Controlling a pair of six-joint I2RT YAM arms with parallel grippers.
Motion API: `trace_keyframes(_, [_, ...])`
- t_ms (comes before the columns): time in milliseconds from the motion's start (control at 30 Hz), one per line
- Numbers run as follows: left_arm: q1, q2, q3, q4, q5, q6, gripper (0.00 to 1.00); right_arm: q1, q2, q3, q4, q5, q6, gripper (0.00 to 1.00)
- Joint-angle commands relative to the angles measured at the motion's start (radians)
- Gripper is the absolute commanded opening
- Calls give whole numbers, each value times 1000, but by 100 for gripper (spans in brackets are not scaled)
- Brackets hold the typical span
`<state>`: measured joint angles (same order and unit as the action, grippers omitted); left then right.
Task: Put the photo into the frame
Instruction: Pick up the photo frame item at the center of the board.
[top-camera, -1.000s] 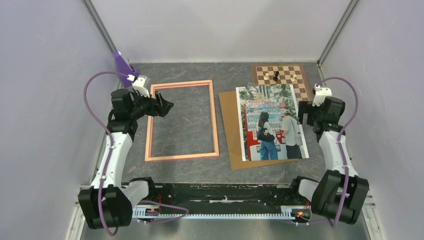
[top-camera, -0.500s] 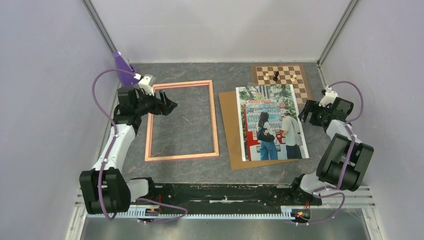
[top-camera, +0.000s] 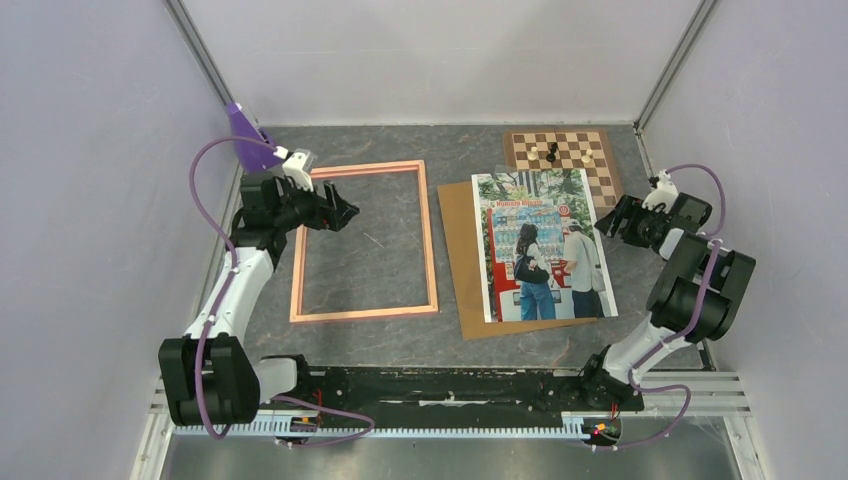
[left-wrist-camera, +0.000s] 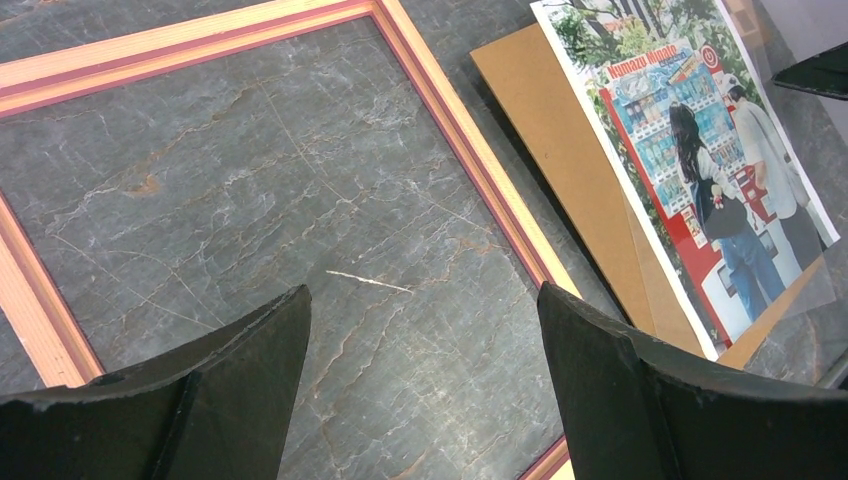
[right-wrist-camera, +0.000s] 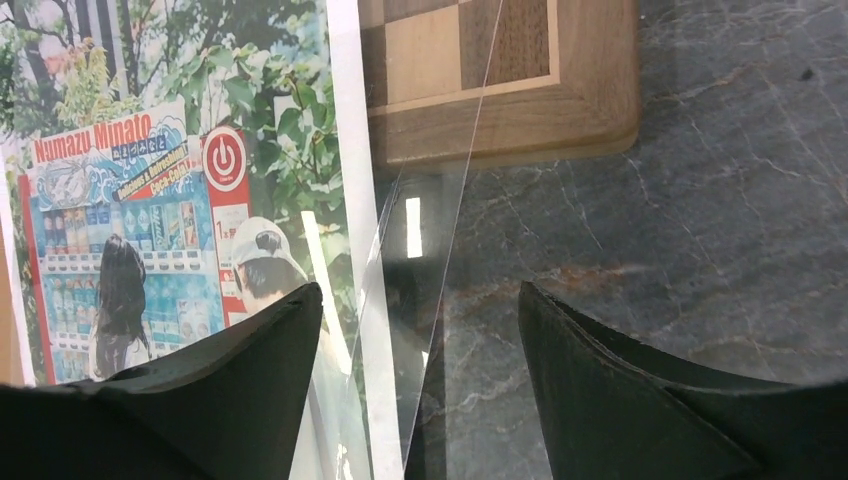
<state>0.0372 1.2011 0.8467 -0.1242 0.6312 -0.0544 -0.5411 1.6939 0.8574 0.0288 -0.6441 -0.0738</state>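
Note:
The photo (top-camera: 545, 245) lies face up on a brown backing board (top-camera: 460, 265) right of centre. The pink frame (top-camera: 429, 235) lies flat to its left, with only bare table inside it. My left gripper (top-camera: 345, 212) hovers open over the frame's upper left part; in the left wrist view its jaws (left-wrist-camera: 422, 295) show only table between them, with the frame's rail (left-wrist-camera: 470, 160) and the photo (left-wrist-camera: 700, 150) beyond. My right gripper (top-camera: 605, 225) is open at the photo's right edge. In the right wrist view, the photo's white border (right-wrist-camera: 355, 200) and a clear sheet (right-wrist-camera: 440, 230) run between its fingers (right-wrist-camera: 420, 290).
A brown-and-cream chessboard (top-camera: 570, 155) with three pieces (top-camera: 551, 152) sits at the back right, its corner (right-wrist-camera: 500, 80) under the photo's top edge. A purple object (top-camera: 240, 125) stands at the back left corner. Pale lavender walls close in both sides.
The right arm has folded outward to the right and its gripper has come down at the photo's right edge with the jaws narrowing. The left gripper has shifted slightly right over the frame.

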Motion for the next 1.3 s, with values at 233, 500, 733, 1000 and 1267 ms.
trace_keyframes(233, [-20, -8, 31, 33, -21, 39, 90, -13, 104, 66, 113, -142, 31, 69])
trace_keyframes(500, [-25, -5, 32, 26, -39, 51, 90, -35, 154, 75, 169, -229, 35, 66])
trace_keyframes(733, [-62, -1, 35, 20, -58, 53, 90, -37, 207, 89, 207, -293, 29, 63])
trace_keyframes(1000, [-81, 8, 43, 8, -87, 86, 90, -44, 255, 95, 287, -327, 86, 55])
trace_keyframes(1267, [-105, 16, 52, -5, -118, 103, 90, -66, 270, 86, 380, -382, 188, 44])
